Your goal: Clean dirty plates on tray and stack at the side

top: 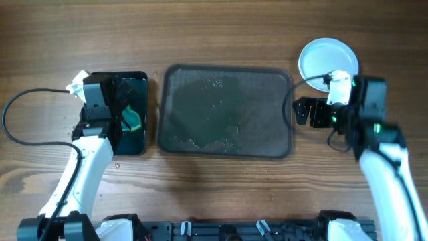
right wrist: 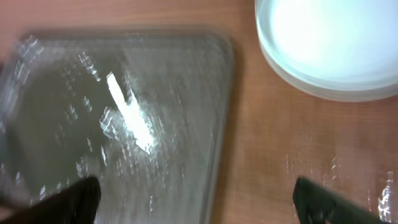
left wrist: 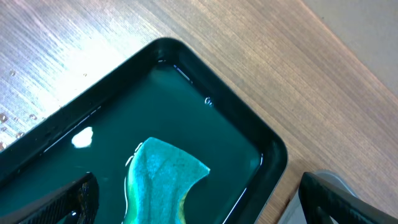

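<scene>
The left gripper [left wrist: 205, 210] has its fingers [left wrist: 71, 200] spread wide, one at each lower corner of the left wrist view, and they pinch nothing. Between and beneath them a teal cloth [left wrist: 165, 180] lies flat in a shallow film of liquid inside the small glossy black tray [left wrist: 273, 155]. The fingertips do not touch the cloth. The right gripper [right wrist: 199, 205] is likewise parted and empty, its dark fingers [right wrist: 339, 202] showing only at the bottom corners of its own view.

Outward from there, the large tray [top: 227, 100] sits at the centre of the overhead frame, bare of plates, with only a scatter of water droplets [top: 200, 142] on its floor. The plates [top: 328, 59] stand on the table [top: 221, 33] at the upper right, off the tray's corner, apart from it and just above the right gripper.

Judging from this, the task looks finished or nearly so: nothing is left on the tray to wipe, the stack is at the side, and the cloth is back in its dish. No green smear shows on the top plate.

The overhead view gives the whole layout and both arms, but shows the stack as a single white disc. The right wrist view, though blurred, shows layered rims at the stack's edge, so more than one plate is there; the exact count is unclear. Only the left wrist view shows the liquid and the cloth's curled edge.
</scene>
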Robot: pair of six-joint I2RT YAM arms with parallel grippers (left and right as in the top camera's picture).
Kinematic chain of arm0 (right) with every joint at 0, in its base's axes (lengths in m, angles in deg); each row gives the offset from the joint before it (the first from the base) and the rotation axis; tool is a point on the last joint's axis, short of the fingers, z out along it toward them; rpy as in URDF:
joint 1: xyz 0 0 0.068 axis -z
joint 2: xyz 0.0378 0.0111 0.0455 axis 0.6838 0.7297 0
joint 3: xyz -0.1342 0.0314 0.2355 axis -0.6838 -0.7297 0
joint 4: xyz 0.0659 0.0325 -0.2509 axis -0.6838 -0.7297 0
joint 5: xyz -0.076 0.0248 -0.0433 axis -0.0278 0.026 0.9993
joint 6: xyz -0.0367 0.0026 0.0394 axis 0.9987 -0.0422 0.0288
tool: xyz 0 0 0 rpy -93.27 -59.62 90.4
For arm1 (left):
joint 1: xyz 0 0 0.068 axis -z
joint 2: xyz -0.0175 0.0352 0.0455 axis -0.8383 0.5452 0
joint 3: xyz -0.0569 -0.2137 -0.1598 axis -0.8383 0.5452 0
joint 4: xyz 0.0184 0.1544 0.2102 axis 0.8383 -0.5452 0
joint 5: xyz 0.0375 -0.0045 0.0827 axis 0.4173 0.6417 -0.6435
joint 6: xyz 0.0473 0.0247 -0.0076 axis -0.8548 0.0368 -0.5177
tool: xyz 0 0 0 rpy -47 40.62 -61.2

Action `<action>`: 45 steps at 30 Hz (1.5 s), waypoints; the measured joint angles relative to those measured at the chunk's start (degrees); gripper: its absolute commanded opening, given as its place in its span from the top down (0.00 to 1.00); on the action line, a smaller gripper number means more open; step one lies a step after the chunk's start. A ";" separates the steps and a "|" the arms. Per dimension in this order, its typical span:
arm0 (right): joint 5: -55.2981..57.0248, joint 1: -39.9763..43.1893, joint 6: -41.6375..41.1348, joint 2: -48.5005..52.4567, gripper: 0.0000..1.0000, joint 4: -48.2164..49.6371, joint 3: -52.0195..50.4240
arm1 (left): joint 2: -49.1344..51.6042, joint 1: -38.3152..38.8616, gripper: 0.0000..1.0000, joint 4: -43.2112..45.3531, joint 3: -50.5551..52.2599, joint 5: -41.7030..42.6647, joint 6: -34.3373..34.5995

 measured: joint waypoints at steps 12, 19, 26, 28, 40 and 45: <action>-8.09 0.00 1.66 -40.15 0.00 25.22 -27.65 | 0.00 0.00 0.00 -0.04 0.00 0.00 0.00; -8.26 0.00 1.88 -52.46 0.00 34.32 -38.07 | 0.00 0.00 0.00 -0.02 0.00 0.00 0.00; -5.33 0.00 0.72 -58.88 0.00 36.17 -42.38 | 0.00 0.00 0.00 -0.02 0.00 0.00 0.00; -4.37 0.00 0.50 -60.30 0.00 36.20 -42.38 | 0.00 0.00 0.00 -0.02 0.00 0.00 0.00; 3.06 -2.69 -0.83 -64.87 0.00 37.55 -46.05 | 0.00 0.00 0.00 -0.02 0.00 0.00 0.00; 9.25 -3.23 -1.03 -65.02 0.00 31.19 -46.12 | 0.00 0.00 0.00 -0.02 0.00 0.00 -0.02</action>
